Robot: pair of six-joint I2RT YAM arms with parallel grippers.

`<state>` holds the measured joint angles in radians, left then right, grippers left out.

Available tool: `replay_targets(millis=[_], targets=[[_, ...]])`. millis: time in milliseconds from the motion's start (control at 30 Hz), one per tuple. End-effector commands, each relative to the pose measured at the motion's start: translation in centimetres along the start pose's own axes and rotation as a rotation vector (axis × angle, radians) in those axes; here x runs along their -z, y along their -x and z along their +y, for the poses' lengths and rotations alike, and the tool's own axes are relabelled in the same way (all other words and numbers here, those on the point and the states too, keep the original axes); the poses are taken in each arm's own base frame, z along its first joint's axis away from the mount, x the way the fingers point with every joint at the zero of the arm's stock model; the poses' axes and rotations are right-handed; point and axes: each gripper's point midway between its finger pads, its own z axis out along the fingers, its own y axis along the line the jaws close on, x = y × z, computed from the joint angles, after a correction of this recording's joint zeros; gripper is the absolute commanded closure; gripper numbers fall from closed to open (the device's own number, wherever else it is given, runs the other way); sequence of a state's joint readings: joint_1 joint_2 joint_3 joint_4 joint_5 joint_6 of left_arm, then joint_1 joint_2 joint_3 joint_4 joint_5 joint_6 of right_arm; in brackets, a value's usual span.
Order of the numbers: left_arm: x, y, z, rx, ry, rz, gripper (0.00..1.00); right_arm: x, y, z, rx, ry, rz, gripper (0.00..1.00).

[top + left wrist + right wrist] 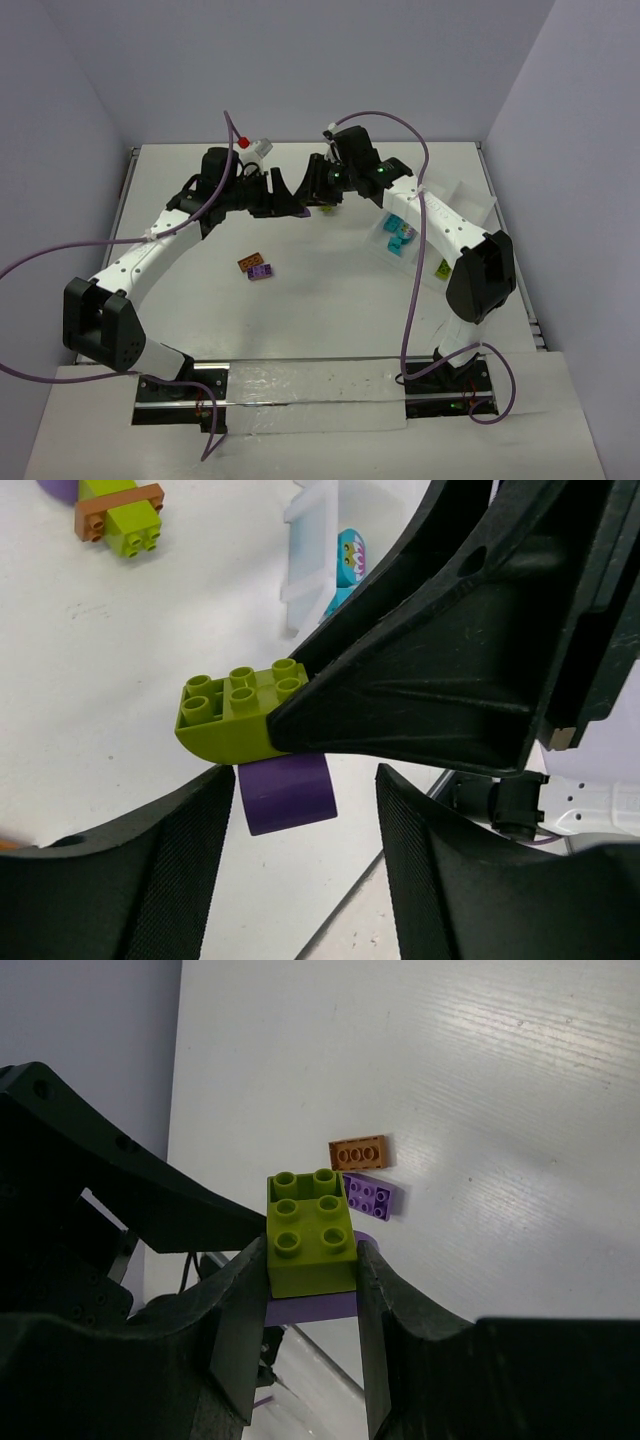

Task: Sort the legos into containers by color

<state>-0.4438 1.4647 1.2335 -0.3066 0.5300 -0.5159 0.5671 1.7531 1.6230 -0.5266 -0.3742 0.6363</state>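
**A:** Main thing: the lime-on-purple clump (310, 1232), a lime brick stacked on a purple piece. It's up off the counter (330, 320), over the far middle.

**B:** Who's got it?

**A:** The right hand (310, 1275) is clamped on the lime brick's sides. The left hand (305, 815) is under it, fingers apart either side of the purple piece. There's a gap on one side, so no grip there. I'd call this the two-hand pull-apart step.

**B:** Progress?

**A:** Partly done. The tray (462, 192) on the right holds cyan bricks (400, 231), and a lime brick (441, 267) sits in a nearer compartment. I can't tell exactly which compartments, because the right arm covers much of the tray.

**B:** What's left?

**A:** This clump has to be split, with each half sorted into the tray. Then there's an orange brick (250, 263) and a purple brick (263, 272), loose and just beside each other mid-counter. The left wrist view also shows a second clump (118, 515) lying on the counter in orange, lime and purple. So there's more left than done, by my guess.

**B:** Room to move?

**A:** The middle of the counter is wide and bare around the two loose bricks. The tight spot is where the hands meet, with the right finger nearly touching the left hand's fingers around one small clump. The tray runs along the counter's right edge, near the side wall. The right forearm lies over it, so I'd expect drops there to need some swinging clear. Cables loop over both arms near the far wall.
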Motion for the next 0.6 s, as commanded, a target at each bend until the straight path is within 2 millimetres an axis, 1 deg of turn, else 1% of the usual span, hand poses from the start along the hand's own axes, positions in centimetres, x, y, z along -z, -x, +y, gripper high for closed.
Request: replay_targets(millis=[0,67,200,233,267,333,367,400,467,533,567], targets=[[0.4,1.7,-0.8,-0.058,0.01,-0.043,0.36,1.9,1.3,2.8,0.025,0.067,-0.037,1.0],[0.4,1.6,-0.4,-0.053,0.028,-0.046,0.39,2.0,1.2,2.8,0.023,0.067,-0.04,1.0],[0.3,1.4,-0.2,-0.047,0.032,-0.049,0.42,2.1,1.2,2.8,0.021,0.067,-0.042,1.0],[0.4,1.4,-0.4,-0.044,0.027,-0.051,0.47,2.2,1.2,2.8,0.02,0.068,-0.043,1.0],[0.3,1.3,-0.4,-0.04,0.02,-0.048,0.55,2.3,1.3,2.9,0.021,0.067,-0.048,1.0],[0.3,1.3,-0.6,-0.038,0.014,-0.045,0.87,2.2,1.2,2.7,0.018,0.064,-0.048,1.0],[0.4,1.3,-0.6,-0.036,0.016,-0.042,0.98,2.2,1.1,2.5,0.016,0.062,-0.047,1.0],[0.4,1.4,-0.6,-0.033,0.021,-0.045,1.0,2.2,1.2,2.5,0.013,0.063,-0.049,1.0],[0.6,1.1,-0.5,-0.03,0.021,-0.045,1.0,2.1,1.2,2.2,0.003,0.056,-0.054,1.0],[0.7,0.9,-0.6,-0.023,0.016,-0.052,1.0,2.2,1.6,1.8,-0.009,0.044,-0.078,1.0],[0.7,0.5,-0.5,-0.013,0.012,-0.042,1.0,2.4,2.1,1.6,-0.015,0.037,-0.101,1.0]])
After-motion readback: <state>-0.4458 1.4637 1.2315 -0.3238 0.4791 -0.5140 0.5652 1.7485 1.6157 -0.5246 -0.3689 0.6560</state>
